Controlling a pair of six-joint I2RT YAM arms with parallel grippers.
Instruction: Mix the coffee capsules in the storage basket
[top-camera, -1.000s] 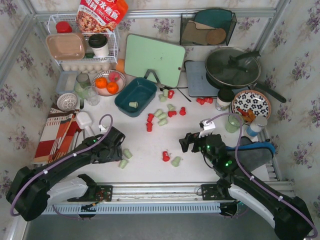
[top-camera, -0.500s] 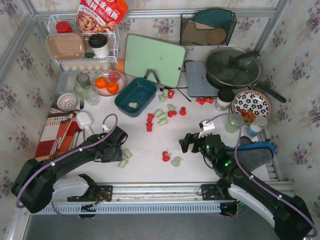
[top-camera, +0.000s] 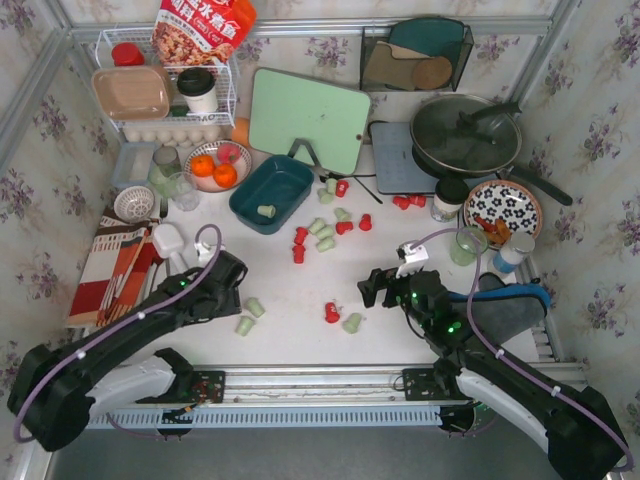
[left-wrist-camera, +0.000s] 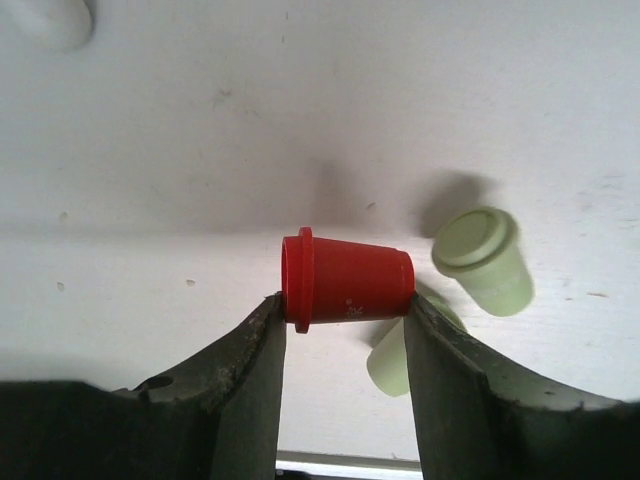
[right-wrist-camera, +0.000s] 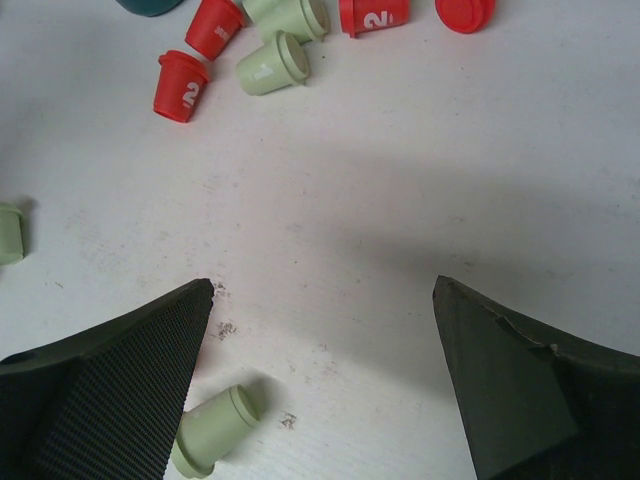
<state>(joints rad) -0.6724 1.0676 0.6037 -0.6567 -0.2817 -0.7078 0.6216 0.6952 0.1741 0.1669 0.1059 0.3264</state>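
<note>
My left gripper (left-wrist-camera: 345, 300) is shut on a red coffee capsule (left-wrist-camera: 350, 280), pinched end to end at the fingertips just above the white table. Two pale green capsules (left-wrist-camera: 485, 258) lie just right of it. In the top view this gripper (top-camera: 225, 285) is at the lower left, well short of the teal storage basket (top-camera: 283, 183), which holds one green capsule (top-camera: 266, 210). Red and green capsules (top-camera: 320, 232) are scattered right of the basket. My right gripper (right-wrist-camera: 320, 290) stands wide open over bare table, with a green capsule (right-wrist-camera: 212, 430) by its left finger.
A bowl of oranges (top-camera: 215, 165), glass jars and a white wire rack (top-camera: 165, 90) stand behind the left arm. A green cutting board (top-camera: 305, 120), a lidded pan (top-camera: 465, 130), a patterned plate (top-camera: 502, 208) and a glass (top-camera: 466, 245) line the back and right. A striped cloth (top-camera: 115, 265) lies at the left.
My left gripper's jaws have narrowed, and the arm has risen slightly, still beside the two green capsules. The right arm has not moved.
</note>
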